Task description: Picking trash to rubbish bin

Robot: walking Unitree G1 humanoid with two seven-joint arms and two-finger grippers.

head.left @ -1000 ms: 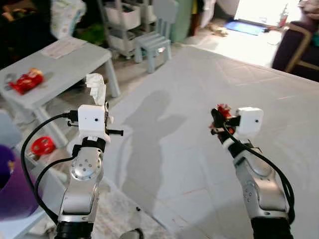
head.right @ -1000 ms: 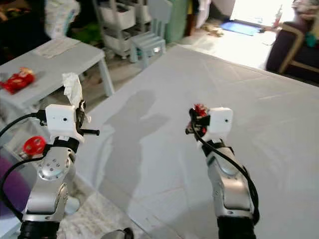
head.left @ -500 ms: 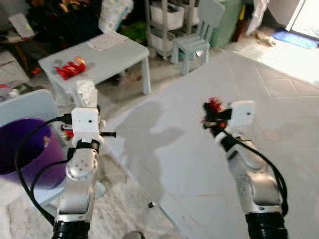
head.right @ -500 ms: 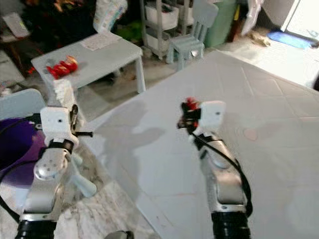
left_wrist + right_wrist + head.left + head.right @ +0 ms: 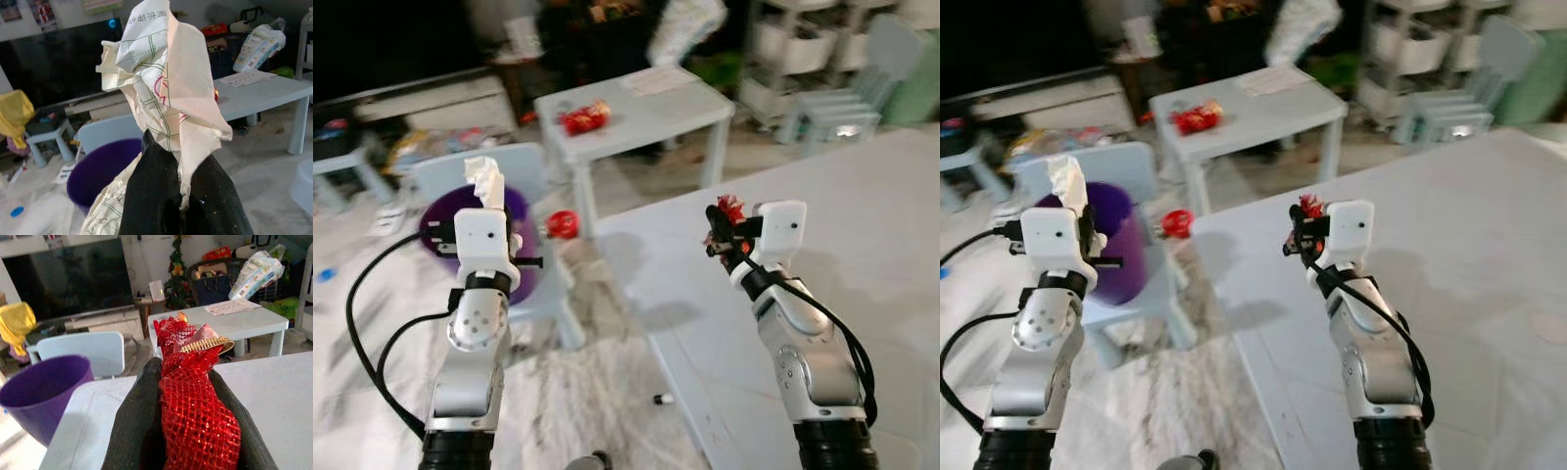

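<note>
The left end effector [image 5: 178,196] is closed on a crumpled sheet of paper [image 5: 166,93], cream with green printed lines and a red mark, which stands up above the two black fingers [image 5: 151,196] and spills down beside them. In the head views this paper [image 5: 485,179] rises above the white camera block of the left arm, which is raised in front of a purple bin [image 5: 1114,240]; the bin sits on a pale blue chair [image 5: 514,171] standing on the marbled floor [image 5: 597,392]. The right end effector [image 5: 190,431] is clamped on a piece of red glittery mesh [image 5: 195,401] with a small gold comb-like strip at its top, the mesh squeezed between both fingers and sticking out past their tips. In the head views that red bundle [image 5: 724,211] is held up over the corner of a large pale grey surface [image 5: 862,196] that stretches away on the robot's right. Between the bin and that surface a small round red object [image 5: 562,224] can be seen low down, too blurred to identify. Farther back stands a small light blue surface [image 5: 656,103] carrying a red wrapper [image 5: 583,117] and a sheet of paper [image 5: 658,80]. Behind it are a dark television screen [image 5: 68,279], a small decorated tree [image 5: 176,264] and white shelving [image 5: 803,49], with scattered clutter on the floor on the robot's left.
</note>
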